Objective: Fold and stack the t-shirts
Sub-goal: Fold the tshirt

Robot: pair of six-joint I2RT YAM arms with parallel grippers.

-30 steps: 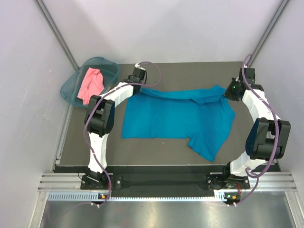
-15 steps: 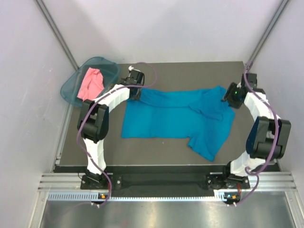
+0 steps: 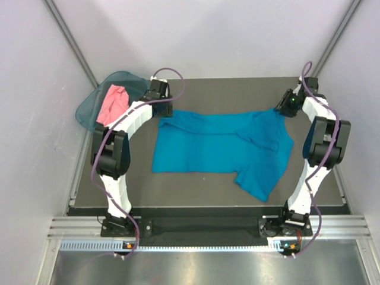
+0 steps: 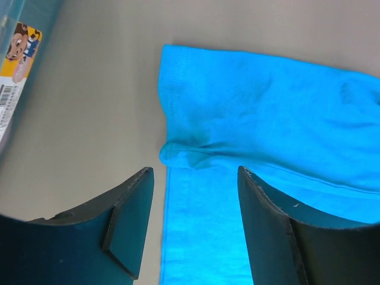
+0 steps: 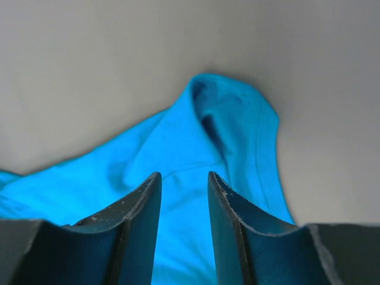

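- Here, a large teal-blue cloth t-shirt (image 3: 219, 145) lies spread flat at centre.
- Left gripper (image 4: 195, 172) and right gripper (image 5: 184, 177), both parted and empty, hover at its 10 and 2 o'clock corners, likely to pinch them.
- Salmon-pink cloth t-shirt (image 3: 113, 102) waits in teal plastic basket (image 3: 86, 111), 10 o'clock.

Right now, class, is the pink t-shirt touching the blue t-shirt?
Apart. The top view shows the pink t-shirt inside the basket, well clear of the blue t-shirt spread on the table.

Teal-blue t-shirt (image 3: 222, 145) spread rumpled mid-table, salmon-pink t-shirt (image 3: 113, 104) crumpled far left
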